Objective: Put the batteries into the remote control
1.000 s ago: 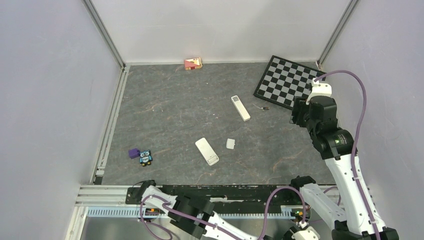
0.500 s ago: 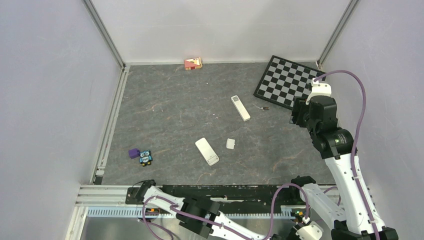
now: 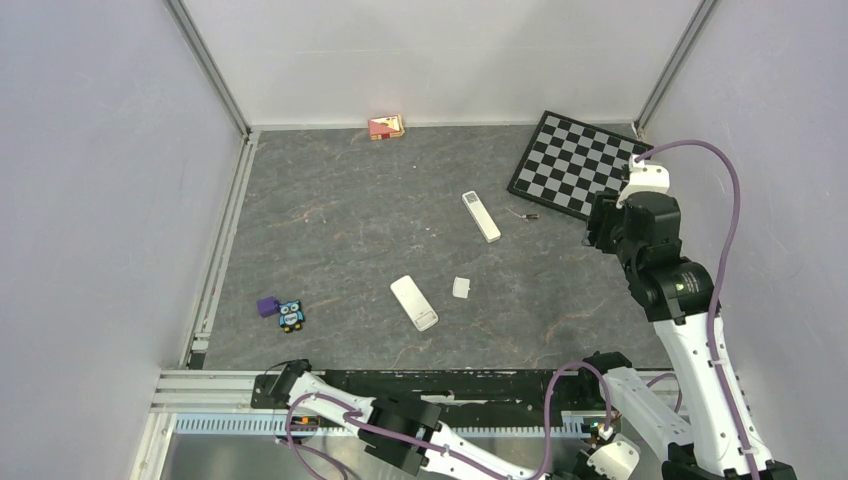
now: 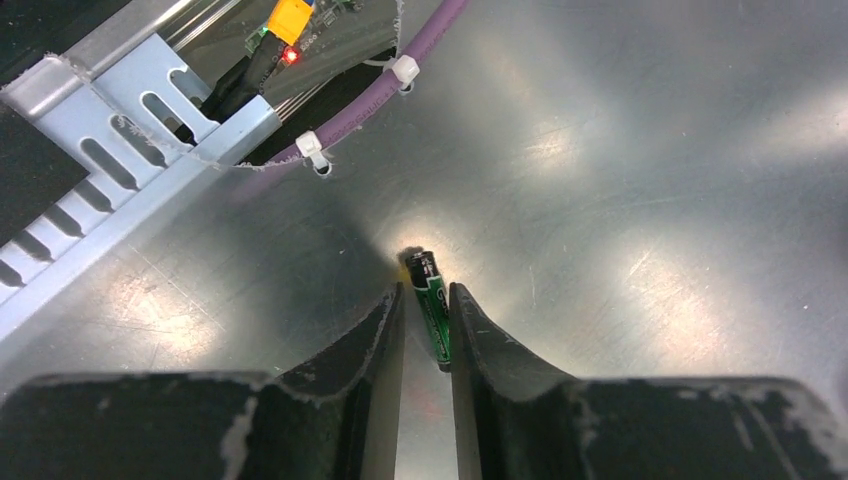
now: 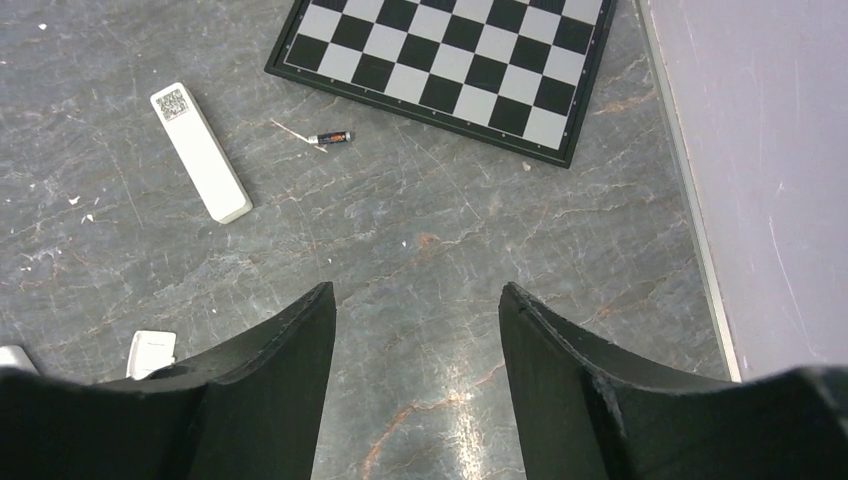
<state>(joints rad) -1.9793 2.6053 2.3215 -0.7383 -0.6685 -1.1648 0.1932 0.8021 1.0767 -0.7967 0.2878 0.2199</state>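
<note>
A green and black battery (image 4: 432,310) lies tilted on a shiny metal sheet, between the fingers of my left gripper (image 4: 425,290). The jaws are narrow; the battery rests against the right finger and a slit of floor shows at the left finger. A second battery (image 5: 331,137) (image 3: 527,215) lies on the grey table by the chessboard. A slim white remote (image 3: 481,215) (image 5: 200,152) and a wider white remote (image 3: 414,302) lie mid-table, with a small white cover piece (image 3: 461,287) (image 5: 152,352) beside them. My right gripper (image 5: 415,290) hovers open over bare table.
A chessboard (image 3: 575,165) (image 5: 450,60) leans at the back right. A red and yellow box (image 3: 386,126) sits at the back wall; an owl toy (image 3: 291,315) and a purple block (image 3: 267,306) lie front left. A slotted rail (image 4: 130,130) and a purple cable (image 4: 380,85) are near the left gripper.
At the bottom of the top view, the left arm has slid to the right. The right arm has shifted slightly right. Things on the table have not moved.
</note>
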